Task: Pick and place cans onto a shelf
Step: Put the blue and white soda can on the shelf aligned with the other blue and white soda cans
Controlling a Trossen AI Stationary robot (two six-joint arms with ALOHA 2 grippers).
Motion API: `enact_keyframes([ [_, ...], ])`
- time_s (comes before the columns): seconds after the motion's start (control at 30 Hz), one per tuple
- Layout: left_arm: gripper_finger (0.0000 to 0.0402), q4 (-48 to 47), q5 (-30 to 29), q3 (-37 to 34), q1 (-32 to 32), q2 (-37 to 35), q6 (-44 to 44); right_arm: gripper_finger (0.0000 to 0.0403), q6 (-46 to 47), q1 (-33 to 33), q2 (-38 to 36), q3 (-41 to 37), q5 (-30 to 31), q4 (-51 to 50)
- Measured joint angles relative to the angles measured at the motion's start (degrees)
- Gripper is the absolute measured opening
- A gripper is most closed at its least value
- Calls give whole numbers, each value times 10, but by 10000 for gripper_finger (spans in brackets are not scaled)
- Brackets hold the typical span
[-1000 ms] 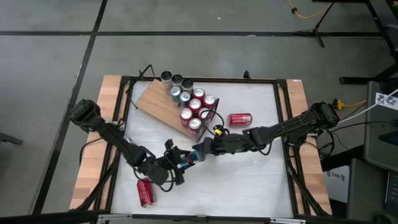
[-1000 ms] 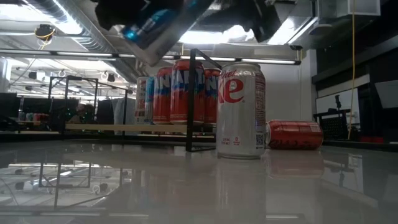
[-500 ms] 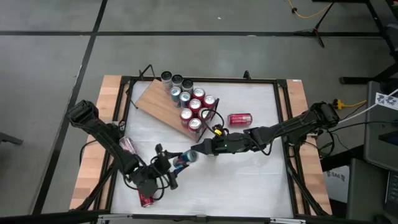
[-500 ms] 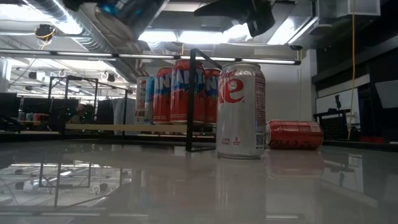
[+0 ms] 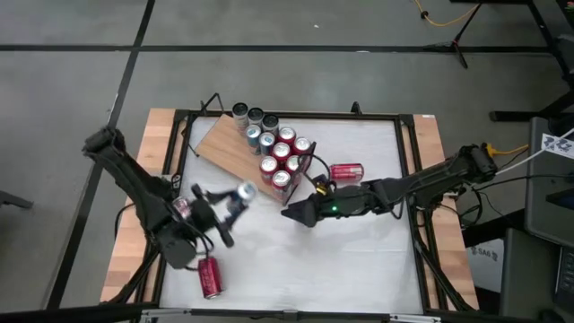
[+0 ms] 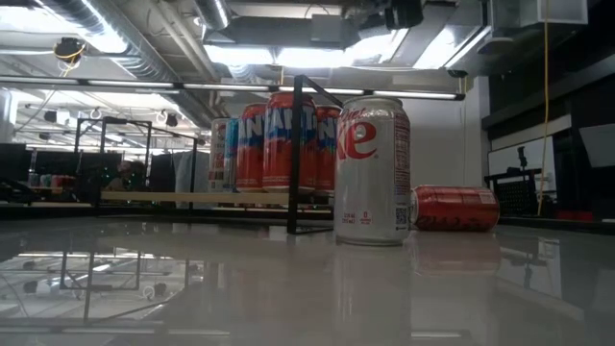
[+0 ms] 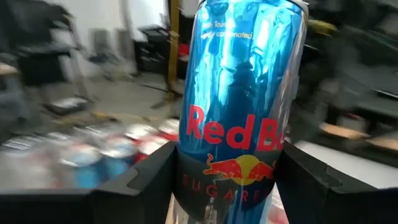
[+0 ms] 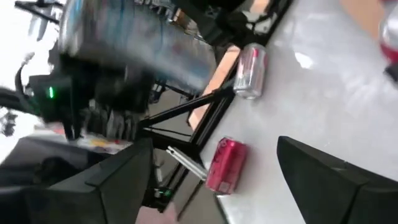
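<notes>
Gripping one blue can [image 7: 239, 99], the left claw [image 5: 224, 208] hovers above the table [image 5: 359, 260].

Left tool [image 7: 227, 180] clamps blue Red Bull can [image 7: 239, 93]; blurred cans [image 7: 106, 155] behind.

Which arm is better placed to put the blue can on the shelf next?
Left. The left gripper is shut on the blue can, near the shelf. The right gripper is open and empty, over the table beside the shelf's black frame.
</notes>
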Motion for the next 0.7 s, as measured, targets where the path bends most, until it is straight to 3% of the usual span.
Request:
enact_keyframes([
  [0.17,220,-155,-54,0,2,-63,-49,331,-80,0,-43,0,-1,-23],
  [0.4,220,-434,-60,-55,48,-121,-369,331,-157,-10,-97,0,-3,-116],
  [0.53,220,-441,-59,-142,104,-128,-488,331,-201,-40,-120,0,-3,-159],
  [0.7,220,-340,-59,-261,166,-117,-586,331,-259,-89,-128,0,-40,-164],
])
